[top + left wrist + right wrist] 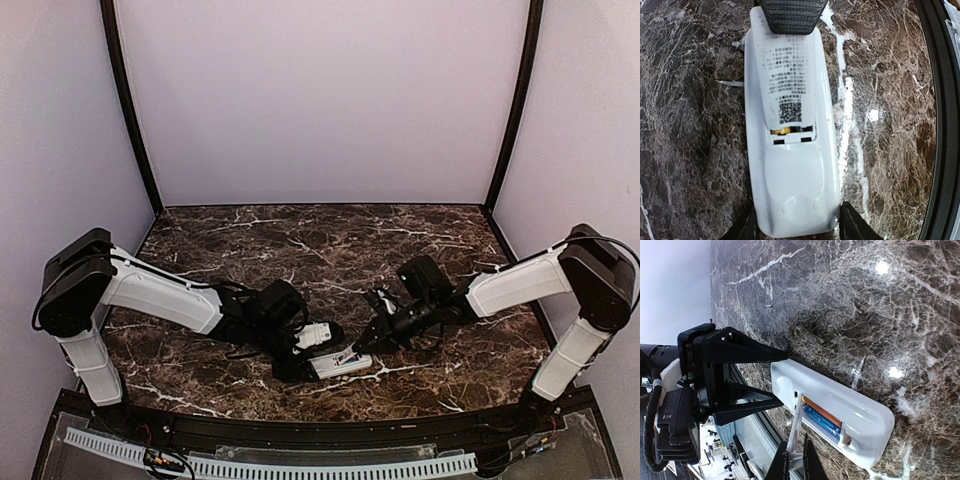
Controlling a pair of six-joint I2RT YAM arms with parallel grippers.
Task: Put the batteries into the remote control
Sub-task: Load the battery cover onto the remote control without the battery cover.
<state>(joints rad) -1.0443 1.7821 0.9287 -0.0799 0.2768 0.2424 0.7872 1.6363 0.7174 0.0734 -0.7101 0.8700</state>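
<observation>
The dark brown marble table (320,250) has one job on it, low down near the arms. The slim white plastic remote control (795,190) lies there on its face, back side up, so the battery hole can be reached.

The left gripper (782,378) is about half open. Its two black fingers sit on each side of one end of the remote and seem to press on it. I think this is to stop the remote from sliding.

The right gripper (795,452) is pinched tight on the thin white battery cover (790,75), the one with small print and a square code on it. The cover stands tipped up, with its far edge down at the hole. It looks ready to go on, but it is not flat yet.

Both batteries lie side by side inside the hole: the small orange-red battery (821,411) and the small blue battery (822,423). So the loading looks done. Closing the cover seems to be the step in hand.
</observation>
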